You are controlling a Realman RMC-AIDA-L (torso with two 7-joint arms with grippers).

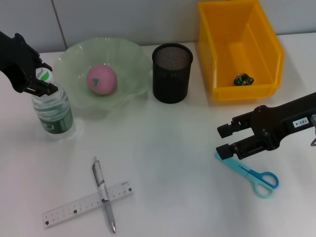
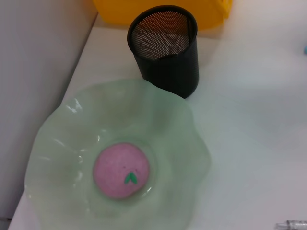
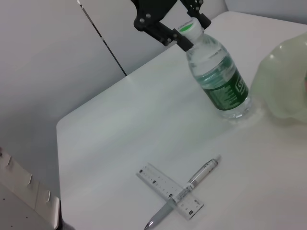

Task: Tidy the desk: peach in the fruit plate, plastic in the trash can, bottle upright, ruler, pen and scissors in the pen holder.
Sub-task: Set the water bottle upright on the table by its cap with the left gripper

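Note:
The clear bottle [image 1: 53,111] with a green label stands upright at the far left, and my left gripper [image 1: 44,76] is shut on its white cap; the right wrist view shows the same grip on the bottle [image 3: 218,76]. A pink peach [image 1: 101,79] lies in the pale green fruit plate [image 1: 133,59]. The black mesh pen holder [image 1: 172,72] stands empty beside it. Green plastic [image 1: 243,79] sits in the yellow trash can [image 1: 239,29]. My right gripper [image 1: 223,140] hangs open just above the blade end of the blue scissors [image 1: 252,175]. A silver pen [image 1: 103,195] lies across the clear ruler [image 1: 88,204].
The left wrist view looks down on the peach [image 2: 122,170], the plate [image 2: 182,120] and the pen holder [image 2: 168,62]. In the right wrist view the pen [image 3: 204,170] and ruler [image 3: 170,190] lie close to the table's edge. White wall panels stand behind the desk.

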